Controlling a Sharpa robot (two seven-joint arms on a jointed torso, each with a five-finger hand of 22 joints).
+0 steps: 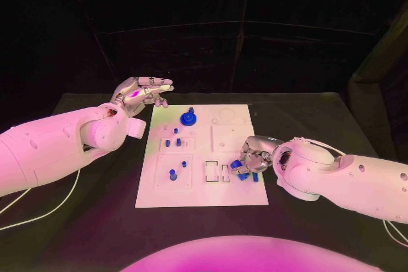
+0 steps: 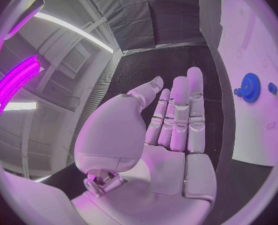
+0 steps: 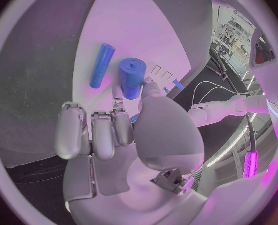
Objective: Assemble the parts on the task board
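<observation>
- A short blue cylinder [image 3: 131, 77] is pinched at the fingertips of the right hand [image 1: 253, 160], low over the near right part of the task board [image 1: 200, 195].
- A long blue peg [image 3: 101, 65] is seen lying flat on the board, just beside the held one, with its long side running away from the hand.
- The left hand [image 1: 140, 92] is held flat and open, with nothing in it, off the far left corner by the blue gear [image 1: 188, 117].
- The right hand is much nearer to the peg.
</observation>
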